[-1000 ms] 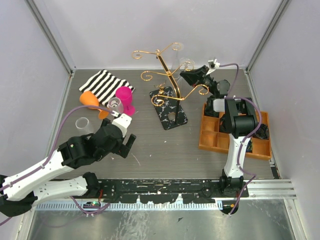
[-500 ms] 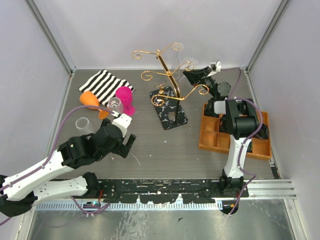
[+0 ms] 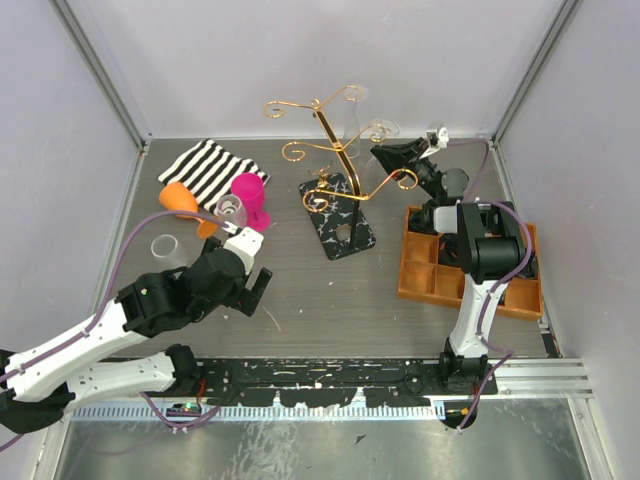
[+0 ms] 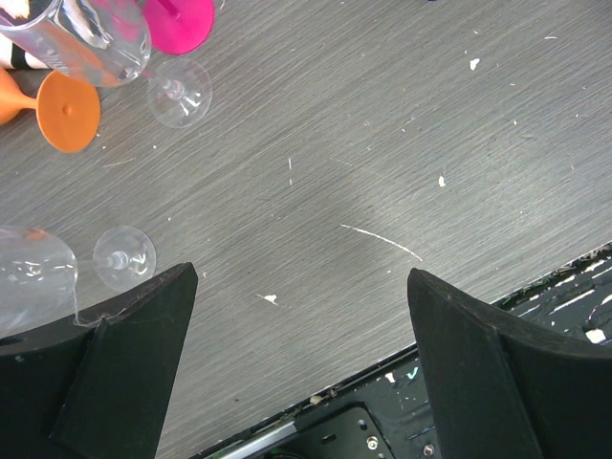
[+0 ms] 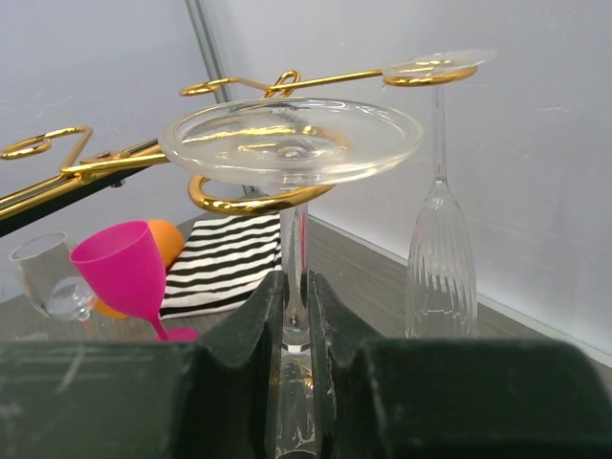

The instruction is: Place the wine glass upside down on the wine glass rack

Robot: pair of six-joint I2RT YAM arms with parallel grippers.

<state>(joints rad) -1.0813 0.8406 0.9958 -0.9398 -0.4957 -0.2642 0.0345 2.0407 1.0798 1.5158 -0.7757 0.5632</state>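
The gold wire rack (image 3: 335, 150) stands on its black marbled base (image 3: 338, 214) at mid table. My right gripper (image 3: 385, 157) is shut on the stem of a clear wine glass (image 5: 292, 153) held upside down. Its round foot sits on top of a gold curled arm (image 5: 251, 202) of the rack. A second clear fluted glass (image 5: 441, 258) hangs upside down from another arm at the right. My left gripper (image 4: 301, 335) is open and empty, well above the left-middle of the table.
A pink goblet (image 3: 250, 198), an orange goblet (image 3: 180, 199), clear glasses (image 3: 165, 246) and a striped cloth (image 3: 207, 168) lie at the left. An orange compartment tray (image 3: 420, 270) sits under the right arm.
My right gripper has moved a little to the right with the glass, along the rack's arm. The left arm has not moved.
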